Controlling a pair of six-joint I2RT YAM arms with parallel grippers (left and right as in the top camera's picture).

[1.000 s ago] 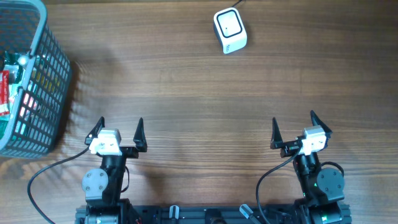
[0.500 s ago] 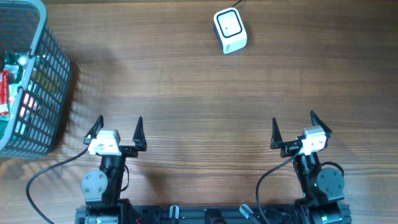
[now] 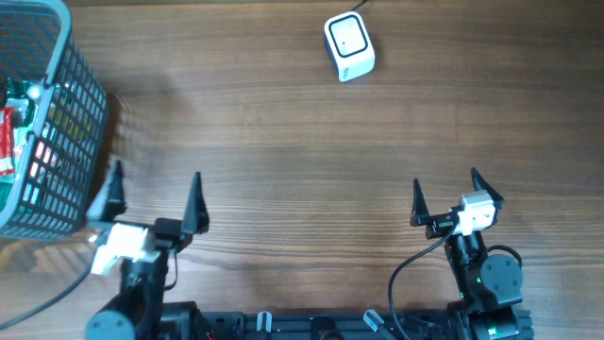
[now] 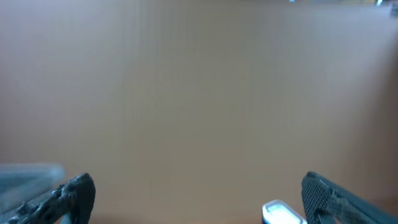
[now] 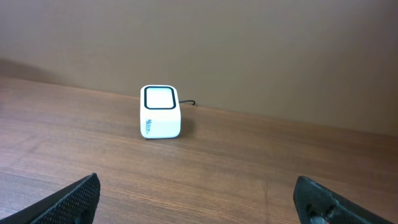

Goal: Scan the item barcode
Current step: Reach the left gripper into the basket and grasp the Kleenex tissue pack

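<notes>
White scanner (image 3: 349,45) sits top centre on the table (image 3: 283,132). Items (image 3: 8,142) lie in the basket (image 3: 68,142), upper left. Left gripper (image 3: 156,176) and right gripper (image 3: 444,180), along the bottom, are spread and empty.

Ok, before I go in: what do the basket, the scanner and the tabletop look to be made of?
Basket: likely moulded plastic, grey-blue and matte, with thin grid walls and a thicker rim. Scanner: white plastic casing, smooth and slightly glossy, with a dark-rimmed window. Tabletop: wood or wood-look laminate, brown with visible grain and low sheen. I cannot tell which of the two.
</notes>
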